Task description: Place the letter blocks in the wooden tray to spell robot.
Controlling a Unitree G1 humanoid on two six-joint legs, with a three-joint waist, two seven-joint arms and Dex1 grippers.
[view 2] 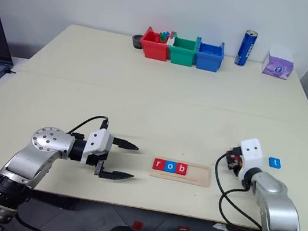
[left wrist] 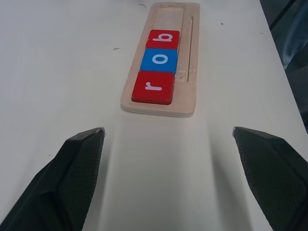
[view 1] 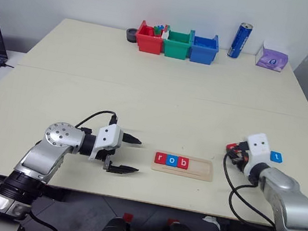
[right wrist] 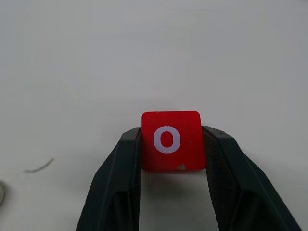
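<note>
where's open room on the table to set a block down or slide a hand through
The wooden tray has its right part bare past the red b tile. The table is bare between tray and red, green and blue bins. Crowded at the blue t tile beside the right gripper.

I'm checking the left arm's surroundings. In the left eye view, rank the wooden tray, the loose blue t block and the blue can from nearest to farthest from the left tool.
1. wooden tray, just beside the left tool.
2. blue t block, across the table by the right arm.
3. blue can, standing at the far edge.
</note>
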